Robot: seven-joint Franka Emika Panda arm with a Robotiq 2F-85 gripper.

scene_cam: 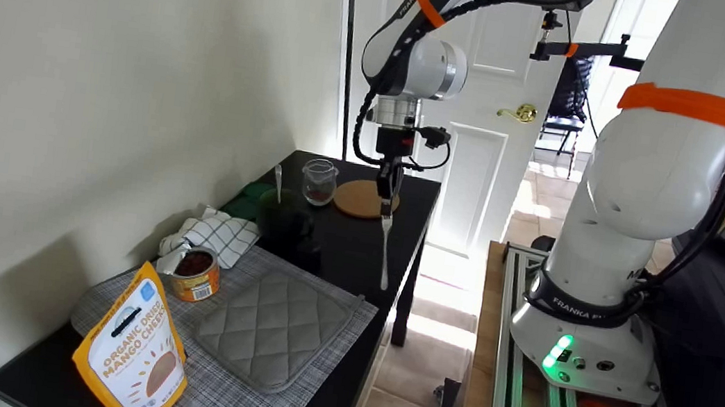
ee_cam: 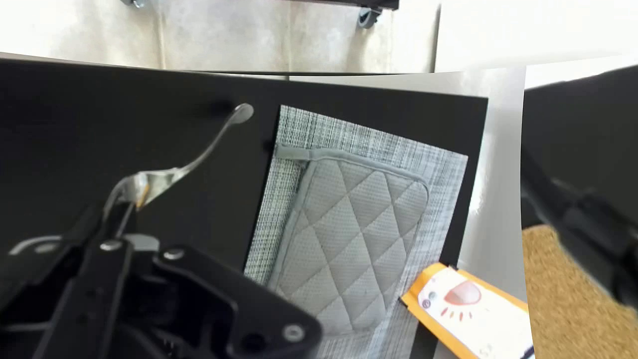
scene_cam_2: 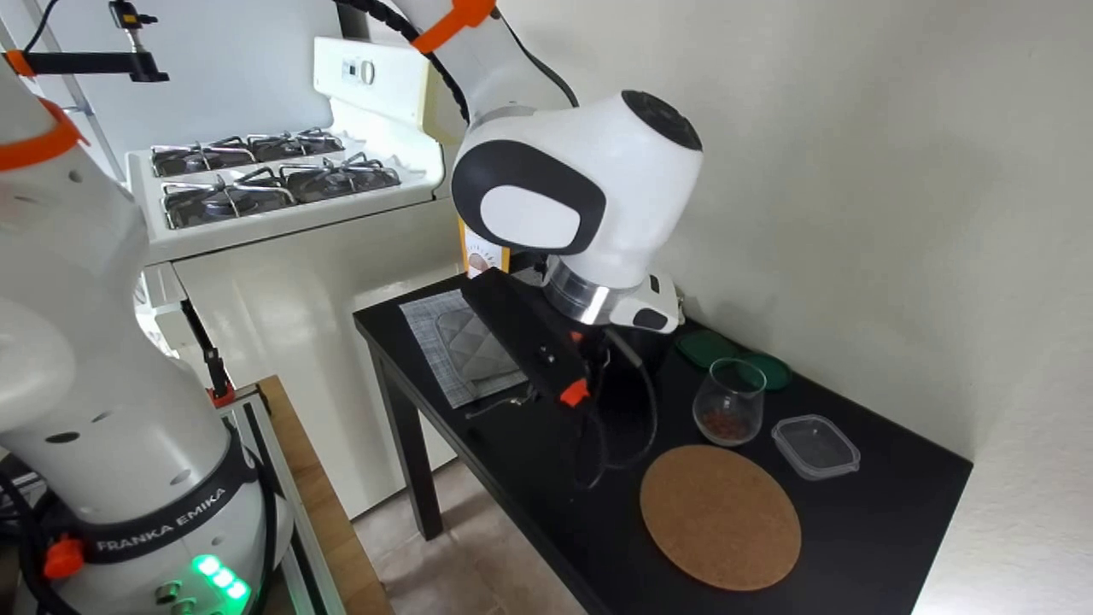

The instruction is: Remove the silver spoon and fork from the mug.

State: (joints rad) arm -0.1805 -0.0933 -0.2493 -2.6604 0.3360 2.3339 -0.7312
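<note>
My gripper (scene_cam: 386, 199) is shut on the silver fork (scene_cam: 385, 262) near its tines, above the black table. The fork's handle slants down and away from the fingers. It also shows beside the arm (scene_cam_2: 512, 400) in an exterior view. In the wrist view, the fork (ee_cam: 164, 180) runs up and right from my gripper (ee_cam: 117, 214). The mug (scene_cam: 278, 217) is dark and stands farther back near the wall. A silver handle (scene_cam: 278, 182), apparently the spoon's, sticks up from it; its head is hidden inside. My arm mostly hides the mug in an exterior view.
Round tan disc (scene_cam_2: 721, 517), clear glass (scene_cam_2: 728, 401), plastic lid (scene_cam_2: 815, 446) and green lids (scene_cam_2: 707, 348) are on the table. A grey pot holder (scene_cam: 275, 332) on a mat, an open tin (scene_cam: 197, 274), a checkered cloth (scene_cam: 218, 237) and a mango pouch (scene_cam: 137, 349) are also there.
</note>
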